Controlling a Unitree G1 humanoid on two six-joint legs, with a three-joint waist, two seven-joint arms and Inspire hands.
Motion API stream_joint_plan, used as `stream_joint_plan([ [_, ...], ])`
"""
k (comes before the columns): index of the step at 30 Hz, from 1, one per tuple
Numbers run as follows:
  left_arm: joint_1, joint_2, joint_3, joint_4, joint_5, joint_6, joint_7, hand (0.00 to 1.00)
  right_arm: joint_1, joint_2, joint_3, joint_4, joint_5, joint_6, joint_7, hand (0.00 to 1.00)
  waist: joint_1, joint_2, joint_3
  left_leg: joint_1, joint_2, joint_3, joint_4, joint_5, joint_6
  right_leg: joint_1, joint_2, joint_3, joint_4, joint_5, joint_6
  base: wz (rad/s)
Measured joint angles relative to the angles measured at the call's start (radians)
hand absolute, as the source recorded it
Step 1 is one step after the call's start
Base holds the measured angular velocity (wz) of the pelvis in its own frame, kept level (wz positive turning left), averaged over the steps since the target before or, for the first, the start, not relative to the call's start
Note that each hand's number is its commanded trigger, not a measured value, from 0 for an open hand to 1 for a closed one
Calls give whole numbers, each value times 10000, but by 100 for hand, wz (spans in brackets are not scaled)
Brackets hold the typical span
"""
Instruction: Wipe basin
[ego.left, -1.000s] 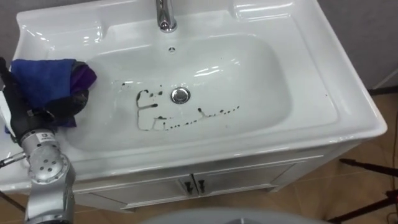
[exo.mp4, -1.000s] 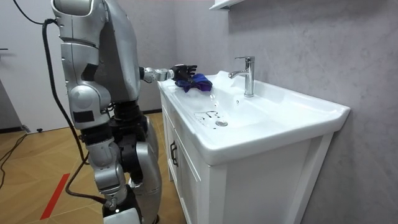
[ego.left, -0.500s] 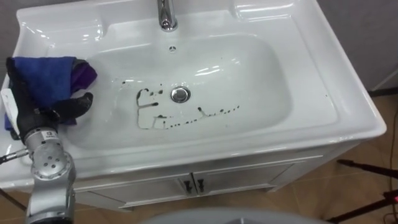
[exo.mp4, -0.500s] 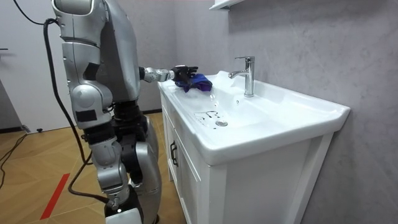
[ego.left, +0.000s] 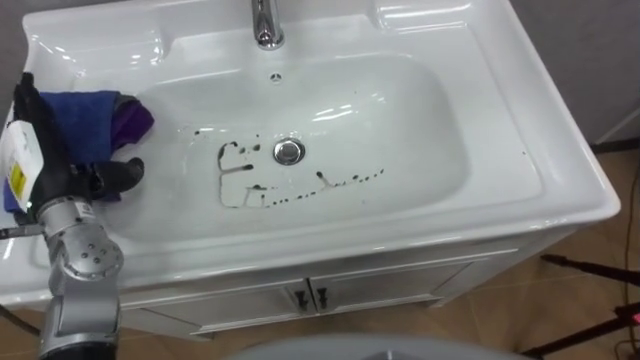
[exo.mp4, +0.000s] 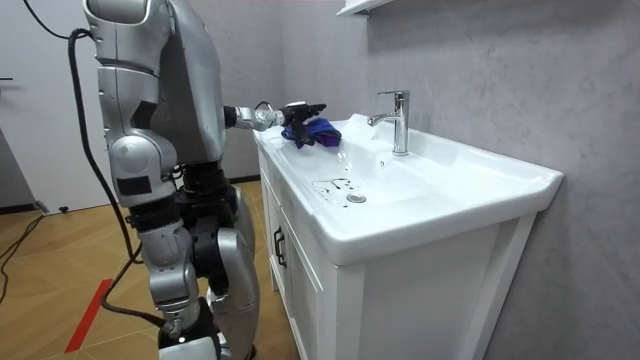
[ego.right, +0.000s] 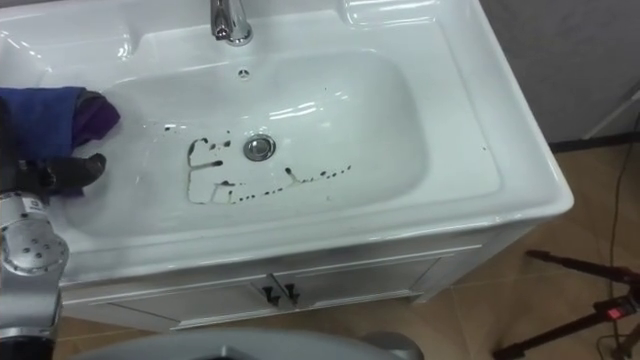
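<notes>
Left eye view: holds the left hand (ego.left: 48, 150) open over the cloth, fingers stretched out, well left of the drain (ego.left: 289, 152), up on the basin (ego.left: 440, 130) slope. Best carried down to the dark marks (ego.left: 258, 187) just beside the drain, pressed flat, swept straight across.

Room view: stands close against the cabinet (exo.mp4: 300, 270), arm out over the rim, far from the drain. Better to lean than overreach.

Right eye view: same open hand over the cloth. Keep it bunched under the palm.
</notes>
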Motion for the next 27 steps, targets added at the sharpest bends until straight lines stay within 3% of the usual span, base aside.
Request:
stream_joint_plan([
  [5,-6,1,0,19,275,785,-57,0,117,-6,4,-211,30,290,-13,0,43,44,-26,9,1,17,-1,0,0,-12,20,86,-2,2,-3,-1],
  [11,-7,30,7,18,661,1376,-271,0,159,-11,15,-347,52,560,-144,0,164,120,-67,5,12,0,-2,0,0,-48,41,173,13,14,-24,-3],
  [16,-8,55,17,16,942,1592,-285,0,401,-10,18,-582,108,660,-268,0,287,86,-53,13,15,-26,0,0,-1,-7,43,148,-8,15,-26,1],
  [23,-13,54,17,137,942,1604,-313,0,398,-5,30,-595,107,727,-331,0,294,-6,-29,6,15,-34,6,0,-1,-7,50,154,-21,15,-27,0],
  [27,-15,54,15,287,943,1629,-469,0,401,-10,36,-624,112,768,-334,0,303,-7,-78,14,26,-2,-2,-1,-3,-1,65,164,-27,17,-30,0],
])
